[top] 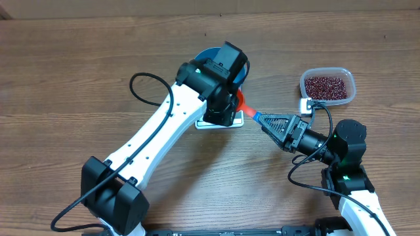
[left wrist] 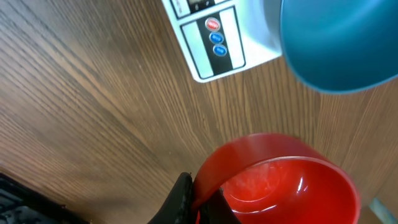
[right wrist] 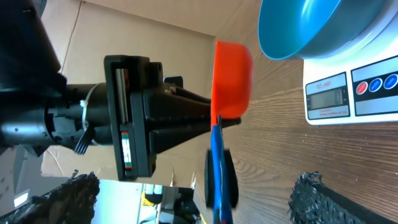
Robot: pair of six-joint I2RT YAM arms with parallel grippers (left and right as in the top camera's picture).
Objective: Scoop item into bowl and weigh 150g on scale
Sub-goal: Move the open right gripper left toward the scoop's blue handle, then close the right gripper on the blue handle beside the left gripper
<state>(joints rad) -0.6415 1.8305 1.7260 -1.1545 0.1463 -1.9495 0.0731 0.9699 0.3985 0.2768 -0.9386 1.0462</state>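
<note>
Overhead and wrist views: mid-bench, the left claw point(left wrist: 198, 200) pinches the red scoop point(top: 241, 101) by its rim, just beside the blue bowl point(right wrist: 298, 31) sitting on the white scale point(right wrist: 348, 93). The right claw point(top: 266, 121), spread wide, straddles the scoop's blue handle point(right wrist: 217, 162). The beans point(top: 326, 85) lie in a clear tub point(top: 351, 82) toward the bench's point(top: 79, 78) far-right edge.

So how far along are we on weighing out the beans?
Done: the blue bowl sits on the scale. In hand: the left pincer is shut on the red scoop, its cup empty, and the open right pincer brackets the blue handle. Left: the beans lie in the clear tub. The bowl's inside is hidden, so scooping and weighing appear still ahead.
</note>
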